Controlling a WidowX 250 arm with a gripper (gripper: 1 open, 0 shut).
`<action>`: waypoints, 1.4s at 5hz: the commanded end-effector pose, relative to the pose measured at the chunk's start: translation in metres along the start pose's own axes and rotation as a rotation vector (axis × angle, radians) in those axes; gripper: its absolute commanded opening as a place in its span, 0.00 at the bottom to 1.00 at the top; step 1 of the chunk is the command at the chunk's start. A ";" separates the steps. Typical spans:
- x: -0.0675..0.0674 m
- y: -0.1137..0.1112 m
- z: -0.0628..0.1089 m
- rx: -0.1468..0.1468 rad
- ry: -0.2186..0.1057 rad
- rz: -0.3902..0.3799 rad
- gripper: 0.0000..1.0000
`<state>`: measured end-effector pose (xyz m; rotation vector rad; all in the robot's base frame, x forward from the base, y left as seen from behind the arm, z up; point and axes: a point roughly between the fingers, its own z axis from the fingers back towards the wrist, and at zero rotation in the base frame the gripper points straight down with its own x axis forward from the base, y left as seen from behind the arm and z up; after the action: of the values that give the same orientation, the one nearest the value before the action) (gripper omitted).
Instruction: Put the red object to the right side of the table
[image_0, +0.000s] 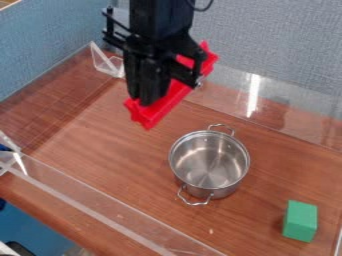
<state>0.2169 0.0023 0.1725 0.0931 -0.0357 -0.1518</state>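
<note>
Gripper (160, 92) pinching the red object (159, 106), lifted clear above the counter (94, 125). Steel pot (209, 163) sits lower right of it; green cube (302, 220) near the corner.

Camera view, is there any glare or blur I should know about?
In the camera view, glare streaks the clear acrylic wall at the back right; the steel pot shows bright highlights inside; the dark gripper holding the red object looks soft, its details hard to make out; the green cube is fairly crisp.
</note>
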 end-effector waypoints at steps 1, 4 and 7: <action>-0.004 -0.005 0.004 0.010 -0.029 -0.034 0.00; -0.013 -0.018 -0.017 0.012 0.014 -0.087 0.00; -0.008 -0.006 -0.050 0.015 0.096 -0.062 0.00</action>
<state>0.2069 0.0010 0.1162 0.1129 0.0880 -0.2138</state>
